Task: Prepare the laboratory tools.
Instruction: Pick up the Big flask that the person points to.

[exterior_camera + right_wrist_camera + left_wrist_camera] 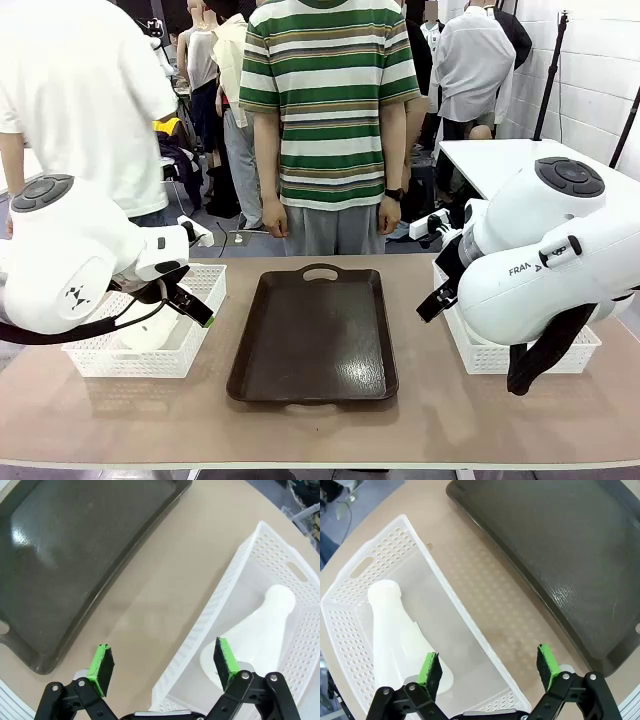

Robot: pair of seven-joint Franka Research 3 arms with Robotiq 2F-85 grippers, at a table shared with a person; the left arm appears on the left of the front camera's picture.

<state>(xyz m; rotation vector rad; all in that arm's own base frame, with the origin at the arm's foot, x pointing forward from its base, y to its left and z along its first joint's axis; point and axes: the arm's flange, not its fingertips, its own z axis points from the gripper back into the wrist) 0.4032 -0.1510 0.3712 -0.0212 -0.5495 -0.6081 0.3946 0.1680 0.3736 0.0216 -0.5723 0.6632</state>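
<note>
Both claws hang empty with jaws spread wide, and the main risk lies in where they hang. The left claw (pixel 488 667) straddles the inner wall of the left basket (pixel 465 615). One pad is above the wide base of the left flask (pixel 395 635) and the other is over bare counter (pixel 485 605). The right claw (pixel 163 664) straddles the wall of the right basket (pixel 220 595) in the same way, beside the right flask (pixel 255 635).

A straight drop from either pose would likely strike or pinch the lattice wall and drag or tip the basket. Each claw probably has to shift inward first.

Each flask lies on its side inside its basket, one near the counter's left edge and one near its right. A squeeze on the smooth tapered body could make a flask slide out, and the thin plastic may flex. The neck looks the safer hold.

The dark tray (pixel 312 340) sits bare at the counter's middle, between the baskets. A person (pixel 330 100) stands at the far edge with hands (pixel 389 215) hanging down, clear of the counter.
</note>
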